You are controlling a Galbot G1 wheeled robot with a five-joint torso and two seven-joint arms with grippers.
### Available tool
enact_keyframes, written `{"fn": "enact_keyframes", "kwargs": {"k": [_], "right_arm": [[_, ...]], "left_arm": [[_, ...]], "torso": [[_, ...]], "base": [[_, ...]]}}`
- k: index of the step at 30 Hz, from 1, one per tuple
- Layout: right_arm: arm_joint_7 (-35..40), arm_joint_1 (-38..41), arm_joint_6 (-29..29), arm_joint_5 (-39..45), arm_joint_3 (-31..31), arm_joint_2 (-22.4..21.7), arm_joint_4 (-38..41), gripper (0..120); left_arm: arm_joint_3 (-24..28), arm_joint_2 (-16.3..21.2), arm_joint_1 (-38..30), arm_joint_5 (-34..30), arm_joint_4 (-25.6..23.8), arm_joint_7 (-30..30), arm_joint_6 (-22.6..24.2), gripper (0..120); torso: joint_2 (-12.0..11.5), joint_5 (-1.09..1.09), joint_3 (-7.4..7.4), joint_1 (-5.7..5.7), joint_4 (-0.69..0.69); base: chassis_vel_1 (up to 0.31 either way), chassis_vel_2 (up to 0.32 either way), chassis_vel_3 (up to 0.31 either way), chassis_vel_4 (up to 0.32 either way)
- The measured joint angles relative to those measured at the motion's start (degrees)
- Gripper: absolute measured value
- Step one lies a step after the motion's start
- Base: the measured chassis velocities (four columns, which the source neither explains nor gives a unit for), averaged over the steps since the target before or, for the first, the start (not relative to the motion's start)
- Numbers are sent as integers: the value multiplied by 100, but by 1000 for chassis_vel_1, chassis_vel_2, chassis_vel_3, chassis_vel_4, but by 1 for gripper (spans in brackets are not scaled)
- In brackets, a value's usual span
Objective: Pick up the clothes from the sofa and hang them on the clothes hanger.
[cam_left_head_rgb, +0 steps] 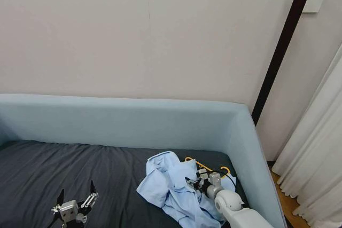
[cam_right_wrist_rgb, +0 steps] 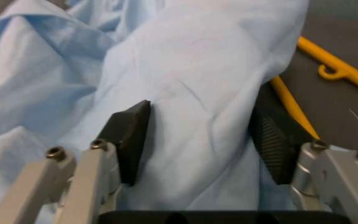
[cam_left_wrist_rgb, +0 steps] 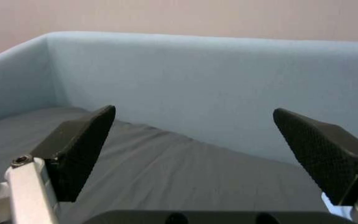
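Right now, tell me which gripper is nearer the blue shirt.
Right. The right gripper straddles a fold of the blue shirt; the left gripper sits apart over the dark cushion.

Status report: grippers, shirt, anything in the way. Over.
Left gripper open over bare sofa seat. Right gripper open, jaws astride a fold of the blue shirt. Yellow hanger lies close beside it, partly under the cloth.

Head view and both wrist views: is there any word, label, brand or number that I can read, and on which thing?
None: no text can be read in any view.
Shirt: plain, no label in sight.
Hanger: no mark.
Sofa and wall: blank.
Left gripper and right gripper: no lettering.
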Motion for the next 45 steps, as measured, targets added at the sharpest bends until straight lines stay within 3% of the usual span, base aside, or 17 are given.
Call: {"fn": "enact_keyframes", "kwargs": {"k": [15,20,24,35,45], "right_arm": [[392,-180,1055,479,-2,10,443,2],[351,-168,1622,974,28,11,558,0],[260,-167,1753,1217,68,-23,695,0],[-1125,379,2361,3243,310,-319,1312,0],[-468,1059,2142,4360,303,-731,2715,0]], "left_arm": [[39,-67,52,48,-1,1,-86,100],[62,-67,29,48,52,1,-113,100],[81,-65,6,48,82,1,-121,100],[105,-23,-26,22,97,0,-143,100],[70,71,-20,-72,77,-3,-155,100]], "torso": [[0,0,0,0,0],[0,1,0,0,0],[0,0,0,0,0],[0,1,0,0,0],[1,1,0,0,1]], "base": [[0,0,0,0],[0,0,0,0],[0,0,0,0],[0,0,0,0],[0,0,0,0]]}}
